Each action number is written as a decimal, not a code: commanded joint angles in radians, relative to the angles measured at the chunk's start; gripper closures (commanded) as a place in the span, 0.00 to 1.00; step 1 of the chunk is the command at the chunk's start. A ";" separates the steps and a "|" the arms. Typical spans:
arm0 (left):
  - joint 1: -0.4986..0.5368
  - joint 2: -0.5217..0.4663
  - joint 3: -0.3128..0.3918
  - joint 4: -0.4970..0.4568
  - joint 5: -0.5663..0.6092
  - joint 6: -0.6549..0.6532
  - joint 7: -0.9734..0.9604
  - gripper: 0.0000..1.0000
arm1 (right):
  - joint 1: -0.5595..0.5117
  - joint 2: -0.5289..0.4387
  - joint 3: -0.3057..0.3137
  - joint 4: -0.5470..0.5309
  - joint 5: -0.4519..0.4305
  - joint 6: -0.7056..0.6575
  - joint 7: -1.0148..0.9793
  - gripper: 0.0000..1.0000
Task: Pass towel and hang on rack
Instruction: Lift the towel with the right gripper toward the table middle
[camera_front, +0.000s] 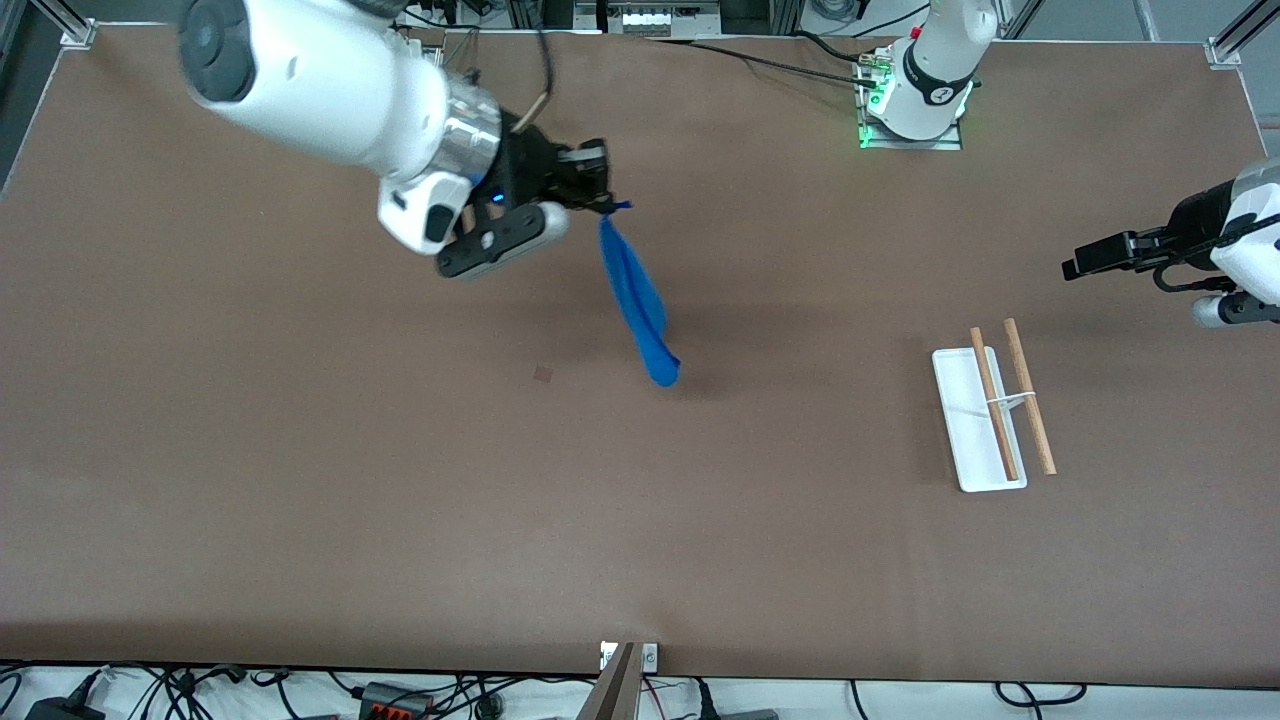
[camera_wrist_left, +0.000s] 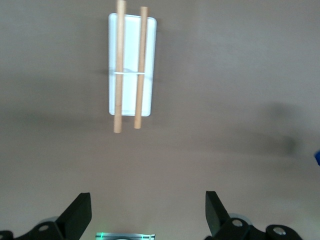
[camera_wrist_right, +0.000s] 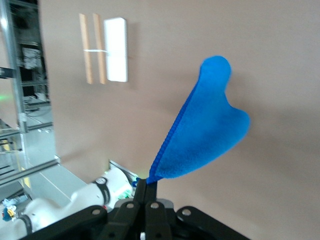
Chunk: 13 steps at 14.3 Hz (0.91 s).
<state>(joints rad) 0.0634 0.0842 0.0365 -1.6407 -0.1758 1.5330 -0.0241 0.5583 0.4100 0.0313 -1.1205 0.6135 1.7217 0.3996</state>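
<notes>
Hanging from the right gripper: the towel (camera_front: 636, 300), pinched at one corner and drooping in mid-air over the middle of the table (camera_front: 300, 480).
Right gripper (camera_front: 598, 187): fingers fully closed on the towel's corner, high over the table toward the right arm's end.
Left gripper (camera_front: 1080, 262): fingers spread wide, holding nothing, waiting above the table's edge at the left arm's end.
Rack (camera_front: 992, 410): standing on the table near the left arm's end, its two wooden bars bare.
</notes>
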 joint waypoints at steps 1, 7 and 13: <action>0.027 0.025 0.000 0.036 -0.069 -0.017 0.122 0.00 | 0.037 0.015 0.018 0.036 0.040 0.111 0.040 1.00; 0.033 0.098 0.000 0.030 -0.249 0.030 0.427 0.00 | 0.159 0.030 0.050 0.034 0.043 0.393 0.064 1.00; 0.032 0.170 -0.009 0.012 -0.359 0.087 1.037 0.00 | 0.215 0.059 0.048 0.034 0.042 0.500 0.062 1.00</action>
<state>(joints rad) 0.0867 0.2208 0.0345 -1.6401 -0.4824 1.6184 0.8140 0.7720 0.4588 0.0815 -1.1137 0.6387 2.2145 0.4518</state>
